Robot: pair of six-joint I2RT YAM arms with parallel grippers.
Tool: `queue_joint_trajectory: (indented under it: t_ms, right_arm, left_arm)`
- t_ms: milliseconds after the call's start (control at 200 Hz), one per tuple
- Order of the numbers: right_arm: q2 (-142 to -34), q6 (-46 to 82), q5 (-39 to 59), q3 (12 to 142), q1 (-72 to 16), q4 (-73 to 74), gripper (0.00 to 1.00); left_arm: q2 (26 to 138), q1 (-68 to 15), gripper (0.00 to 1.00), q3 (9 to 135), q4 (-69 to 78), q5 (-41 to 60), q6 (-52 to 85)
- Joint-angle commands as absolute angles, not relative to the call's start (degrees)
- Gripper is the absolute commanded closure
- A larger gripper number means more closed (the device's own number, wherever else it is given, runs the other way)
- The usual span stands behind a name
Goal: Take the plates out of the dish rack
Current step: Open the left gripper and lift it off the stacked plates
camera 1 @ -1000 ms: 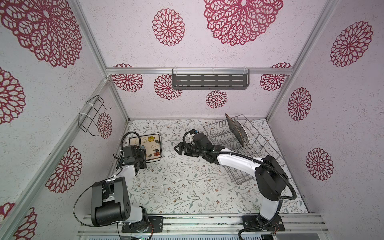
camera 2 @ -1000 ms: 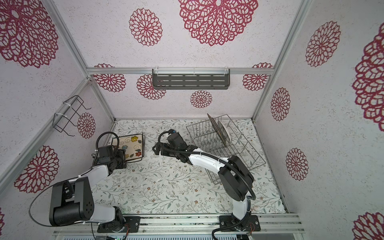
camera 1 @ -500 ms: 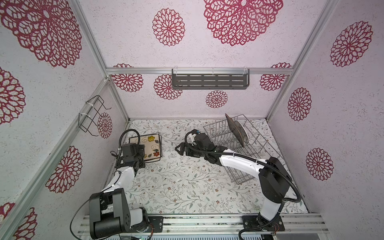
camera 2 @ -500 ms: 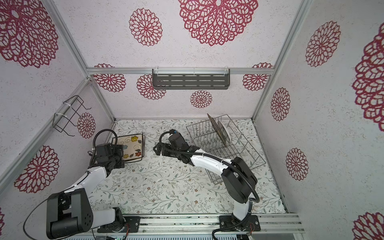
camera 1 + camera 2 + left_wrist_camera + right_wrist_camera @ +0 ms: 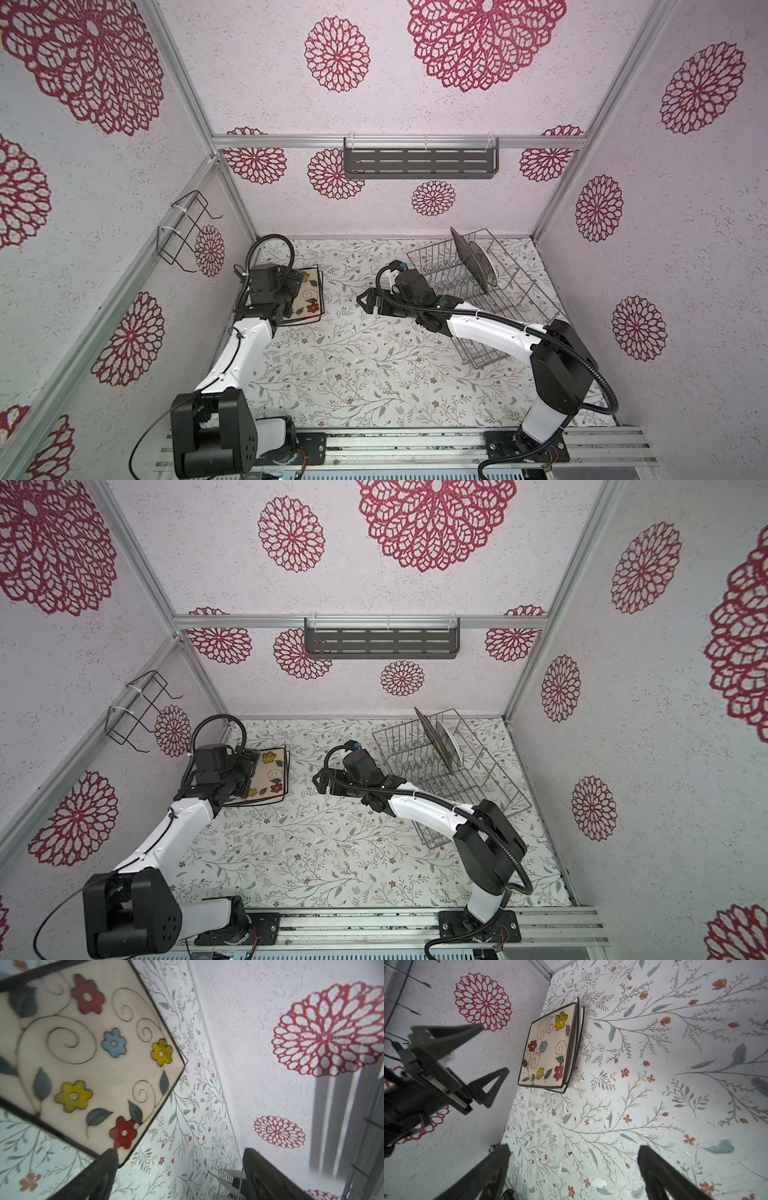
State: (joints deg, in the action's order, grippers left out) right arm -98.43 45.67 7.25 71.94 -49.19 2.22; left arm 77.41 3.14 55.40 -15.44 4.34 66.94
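Flowered plates (image 5: 548,1049) lie stacked at the table's (image 5: 374,374) left edge, so the job is partly done. Two plates (image 5: 478,266) are left standing in the rack (image 5: 519,286) at the far right corner. The left gripper (image 5: 494,1047), by the stack, and the right gripper (image 5: 362,302), mid-table, both gape empty.

Light is bright, even and diffuse in both top views; only soft, faint shadows lie on the table (image 5: 374,374). Wide lenses bow lines near the edges. The left wrist view is slightly blurred across the plate (image 5: 93,1049), and striped grey shadows fall on the wall (image 5: 249,1053). The right wrist view is sharper.
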Motion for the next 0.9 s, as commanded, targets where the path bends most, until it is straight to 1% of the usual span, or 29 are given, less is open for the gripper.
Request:
queue_joint_trajectory:
  t_ms: [0, 95, 210, 450, 500, 626, 761, 891]
  right_arm:
    - [-95.98, 43.08, 5.34, 71.78, -48.97, 1.63, 0.01]
    - [-96.45, 42.72, 5.20, 71.01, -48.31, 0.97, 0.01]
    - [-95.85, 42.63, 5.16, 69.22, -47.20, 1.05, 0.01]
    - [-93.74, 41.57, 4.50, 66.94, -45.59, 0.01, 0.01]
    - [-93.24, 41.78, 4.40, 66.37, -45.48, 0.00, 0.01]
    - [-92.05, 41.84, 4.21, 64.90, -45.32, 0.17, 0.01]
    - [-90.85, 42.23, 3.77, 63.42, -45.17, -0.09, 0.01]
    - [-89.36, 42.89, 3.30, 61.98, -45.10, 0.01, 0.01]
  left_arm:
    - [84.73, 0.84, 0.02, 63.54, -25.05, 7.65, 56.09]
    - [92.36, -2.03, 0.00, 71.91, -31.36, 7.77, 50.96]
    - [99.89, -6.13, 0.00, 80.30, -37.28, 3.91, 46.74]
    - [111.95, -10.60, 0.00, 89.80, -42.95, 3.59, 44.20]
    - [116.02, -11.60, 0.00, 91.50, -44.59, 2.89, 43.29]
    - [119.05, -13.56, 0.00, 93.82, -47.24, -0.19, 41.63]
    - [119.44, -13.96, 0.00, 92.92, -46.01, 0.67, 42.39]
    - [120.43, -14.15, 0.00, 92.84, -47.46, -1.20, 42.49]
